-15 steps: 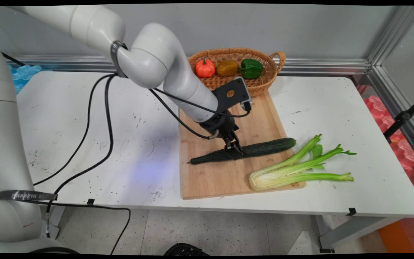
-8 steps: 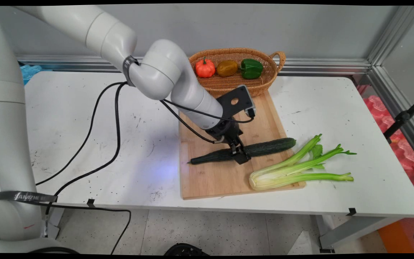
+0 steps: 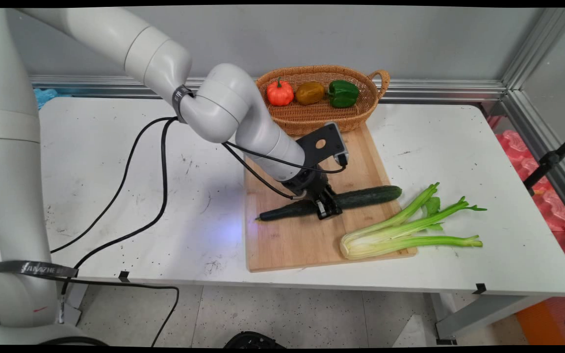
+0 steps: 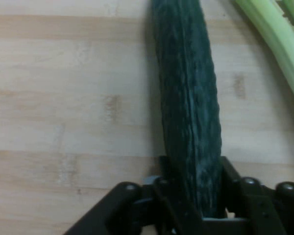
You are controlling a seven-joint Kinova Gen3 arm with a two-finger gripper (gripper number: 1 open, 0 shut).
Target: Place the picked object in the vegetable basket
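Now, jaws clamped on cucumber (image 3: 361, 198) (image 4: 188, 122) (mid-length), lying on cutting board (image 3: 287, 240) (image 4: 63, 98)

- The board (image 3: 302, 245) lies on the table (image 3: 483, 147), in front of the basket (image 3: 312, 115).
- The cucumber (image 3: 361, 197) lies across the board, with the gripper (image 3: 328, 210) astride its middle.
- The celery (image 3: 400, 230) lies right of the cucumber, half on the board, half on the table.
- Three vegetables sit in the basket.

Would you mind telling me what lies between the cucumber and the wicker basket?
Bare cutting board, crossed by the arm's wrist; the main view shows this. The end effector grips the cucumber, short of the basket.
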